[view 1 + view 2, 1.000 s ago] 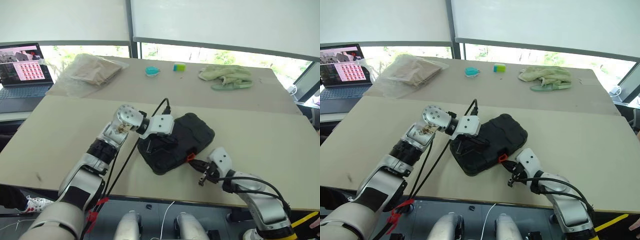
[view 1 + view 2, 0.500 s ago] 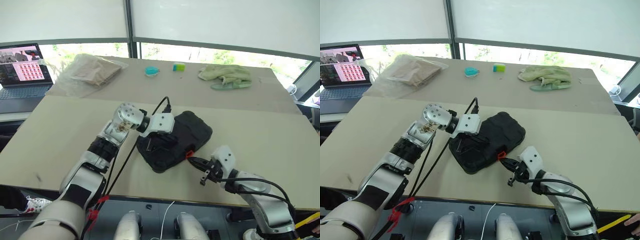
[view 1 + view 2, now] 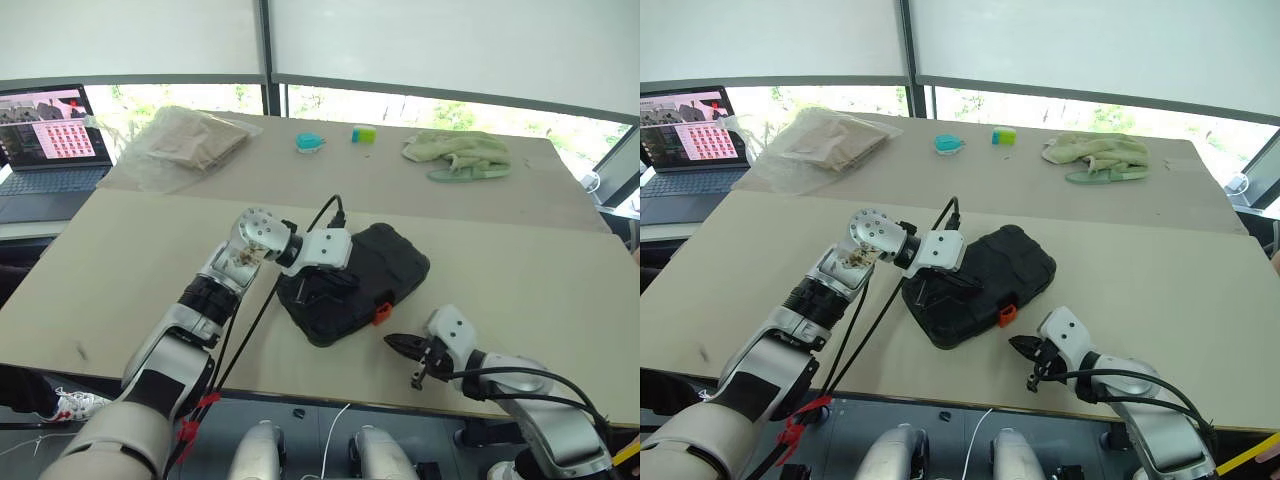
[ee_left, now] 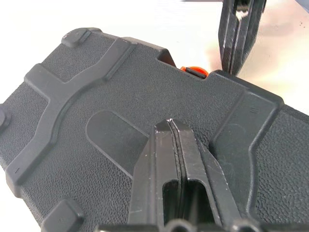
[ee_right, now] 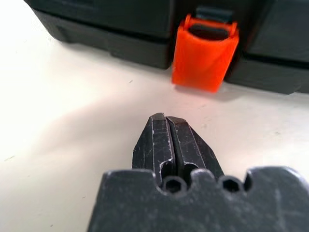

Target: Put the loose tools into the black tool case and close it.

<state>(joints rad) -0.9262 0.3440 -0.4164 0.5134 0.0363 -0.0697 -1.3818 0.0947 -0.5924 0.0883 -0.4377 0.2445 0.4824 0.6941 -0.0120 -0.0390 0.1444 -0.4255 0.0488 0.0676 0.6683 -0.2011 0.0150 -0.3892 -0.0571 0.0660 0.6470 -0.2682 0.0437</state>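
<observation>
The black tool case [image 3: 385, 265] lies with its lid down on the beige table, turned at an angle. Its orange latch [image 3: 381, 313] faces the table's front edge. My left gripper [image 4: 171, 124] is shut and its tips rest on the textured lid [image 4: 96, 96], near the case's middle. My right gripper [image 3: 394, 342] is shut and holds nothing. It hovers low over the bare table a short way in front of the orange latch [image 5: 205, 55], pointing at it without touching. The loose tools are out of view.
Along the far side of the table are a crumpled plastic bag [image 3: 185, 140], a teal object [image 3: 310, 142], a small green-and-yellow block [image 3: 362, 133] and a green cloth [image 3: 458, 153]. A laptop [image 3: 45, 135] stands at far left. The table's front edge [image 3: 330, 395] runs just below my right gripper.
My right gripper has drawn back from the orange latch toward the table's front edge. The left gripper has stayed on the lid. The case has kept its place.
</observation>
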